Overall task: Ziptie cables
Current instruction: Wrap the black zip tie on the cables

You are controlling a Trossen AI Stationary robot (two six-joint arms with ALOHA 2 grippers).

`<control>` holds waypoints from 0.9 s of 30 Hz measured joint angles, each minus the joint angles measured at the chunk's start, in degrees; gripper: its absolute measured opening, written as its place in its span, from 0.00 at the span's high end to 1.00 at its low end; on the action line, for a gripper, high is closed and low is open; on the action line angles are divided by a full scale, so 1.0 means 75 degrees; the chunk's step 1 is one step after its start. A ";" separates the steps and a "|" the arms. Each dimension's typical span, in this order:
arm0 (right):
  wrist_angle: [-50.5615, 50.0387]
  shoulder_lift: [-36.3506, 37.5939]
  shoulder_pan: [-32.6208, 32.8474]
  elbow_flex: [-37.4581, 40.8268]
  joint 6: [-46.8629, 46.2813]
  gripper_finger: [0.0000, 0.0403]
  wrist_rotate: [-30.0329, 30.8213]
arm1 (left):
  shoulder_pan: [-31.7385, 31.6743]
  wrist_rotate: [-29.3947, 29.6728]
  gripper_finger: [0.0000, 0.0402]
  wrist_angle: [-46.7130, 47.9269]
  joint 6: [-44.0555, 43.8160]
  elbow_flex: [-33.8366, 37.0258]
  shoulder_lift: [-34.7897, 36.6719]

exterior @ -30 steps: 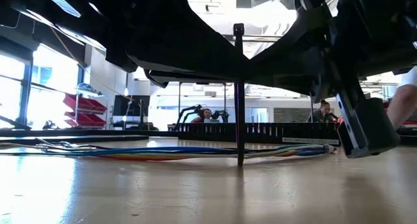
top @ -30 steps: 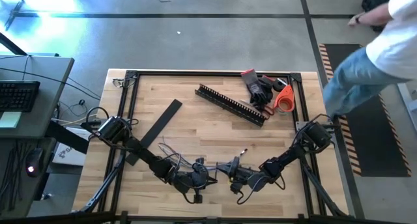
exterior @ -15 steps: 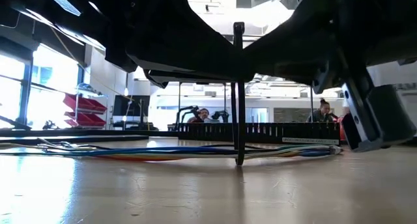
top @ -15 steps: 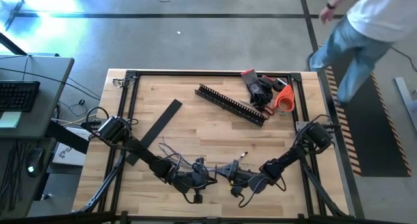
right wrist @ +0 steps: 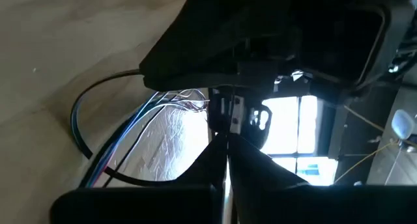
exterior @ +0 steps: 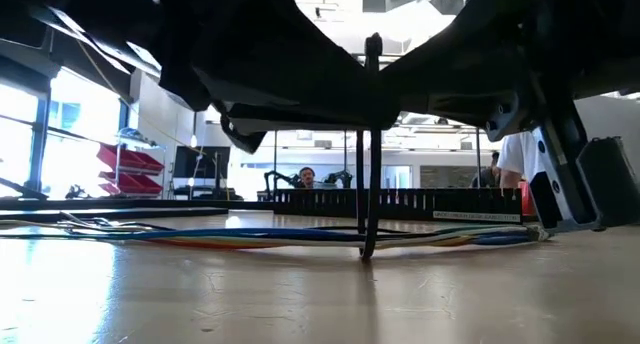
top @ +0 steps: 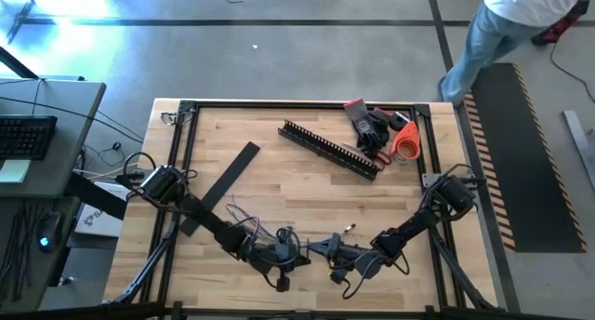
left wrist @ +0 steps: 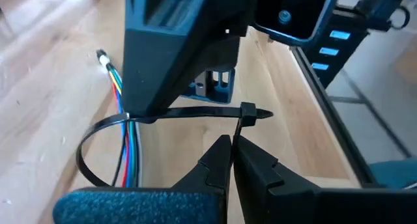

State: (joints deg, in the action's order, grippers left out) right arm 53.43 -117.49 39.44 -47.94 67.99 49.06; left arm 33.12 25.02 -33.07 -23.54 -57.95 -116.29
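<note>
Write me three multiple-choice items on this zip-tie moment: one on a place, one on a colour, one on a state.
1. Where do the two grippers meet?
A. at the table's near edge, middle
B. by the comb-toothed channel
C. at the far left corner

2. What colour is the zip tie?
A. white
B. black
C. orange

3. How does the zip tie stand around the cables?
A. lying flat, unthreaded
B. cinched tight
C. a loose loop through its head

Answers: 1 A, the left gripper and right gripper face each other there. 2 B, the zip tie is black. 3 C, the loop sags wide around the cables, tail already through the head.
</note>
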 joint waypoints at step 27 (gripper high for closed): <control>0.0286 0.0004 0.0347 -0.0223 0.1298 1.00 -0.0250 | -0.0058 -0.0503 1.00 -0.1986 -0.0397 0.0787 0.0000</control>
State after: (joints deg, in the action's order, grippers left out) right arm 55.57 -117.46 42.04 -49.62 77.72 47.18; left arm 32.69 21.25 -47.96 -26.52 -52.05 -116.29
